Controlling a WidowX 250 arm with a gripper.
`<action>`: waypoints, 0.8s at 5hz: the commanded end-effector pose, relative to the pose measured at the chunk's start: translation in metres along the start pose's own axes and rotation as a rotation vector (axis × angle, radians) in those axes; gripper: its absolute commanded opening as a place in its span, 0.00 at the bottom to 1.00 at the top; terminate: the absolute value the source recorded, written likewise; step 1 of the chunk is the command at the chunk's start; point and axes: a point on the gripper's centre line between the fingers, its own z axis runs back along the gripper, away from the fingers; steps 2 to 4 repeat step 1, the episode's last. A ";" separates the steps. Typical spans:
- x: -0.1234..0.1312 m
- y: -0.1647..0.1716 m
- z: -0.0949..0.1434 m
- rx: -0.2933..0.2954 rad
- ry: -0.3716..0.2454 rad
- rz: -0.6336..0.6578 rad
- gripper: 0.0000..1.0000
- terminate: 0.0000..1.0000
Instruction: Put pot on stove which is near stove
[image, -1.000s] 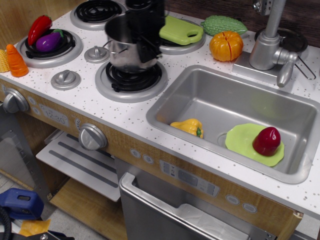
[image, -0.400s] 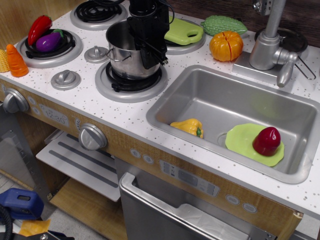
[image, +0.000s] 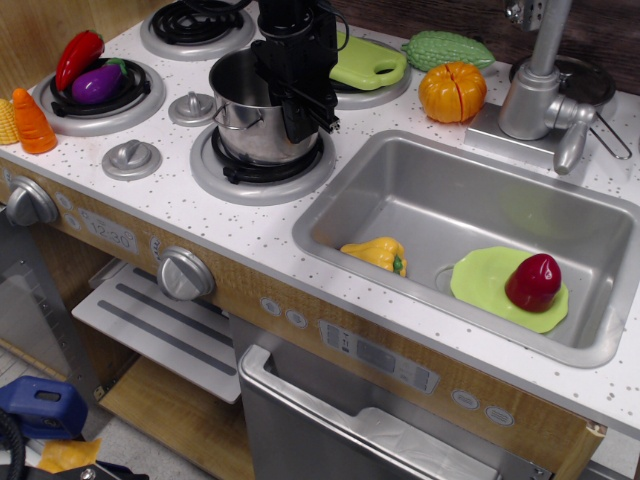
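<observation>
White speckled cooktop counter (image: 270, 232) carrying, leftward of the sink (image: 470, 230): pot (image: 255, 115) sitting on the stove (image: 262, 165), orange carrot (image: 32, 122) lying farthest away.

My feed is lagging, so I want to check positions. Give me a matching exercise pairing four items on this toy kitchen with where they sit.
Items:
1. pot
2. eggplant
3. yellow pepper
4. red pepper

Places:
A. on the green plate
B. bare sink floor
C. front right burner
D. front left burner

Pairs: 1-C, 2-D, 3-B, 4-A
</observation>
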 end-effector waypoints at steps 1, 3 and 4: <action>0.014 0.004 0.035 0.055 -0.086 -0.009 1.00 1.00; 0.014 0.004 0.035 0.055 -0.086 -0.009 1.00 1.00; 0.014 0.004 0.035 0.055 -0.086 -0.009 1.00 1.00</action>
